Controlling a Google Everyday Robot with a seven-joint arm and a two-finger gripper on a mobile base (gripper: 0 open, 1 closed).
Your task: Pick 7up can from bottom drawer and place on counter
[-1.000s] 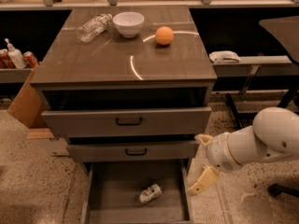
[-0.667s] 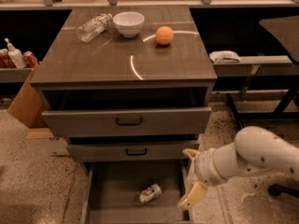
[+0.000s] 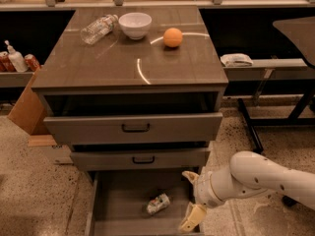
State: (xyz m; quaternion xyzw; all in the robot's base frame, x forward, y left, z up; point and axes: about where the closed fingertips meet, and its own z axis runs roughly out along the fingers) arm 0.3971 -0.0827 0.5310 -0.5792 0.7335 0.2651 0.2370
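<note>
One low-stretched arm point(image 3: 266, 175) holds its gripper point(image 3: 191, 198) spread wide beside the 7up can point(image 3: 158, 203).

We saw wide grey bottom drawer point(image 3: 118, 222) standing open from above, floor bare on all sides of small silvery 7up can point(image 3: 158, 203) lying on its side. Grey middle drawer front point(image 3: 140, 159) overhung drawer's rear. Cream two-finger gripper point(image 3: 191, 200) sat at drawer's right wall, fingers spread, near can but apart from it. On glossy brown-grey counter point(image 3: 98, 65), clear plastic bottle point(image 3: 98, 29), white bowl point(image 3: 135, 24) and orange ball point(image 3: 173, 37) crowded back; we found front half bare.
</note>
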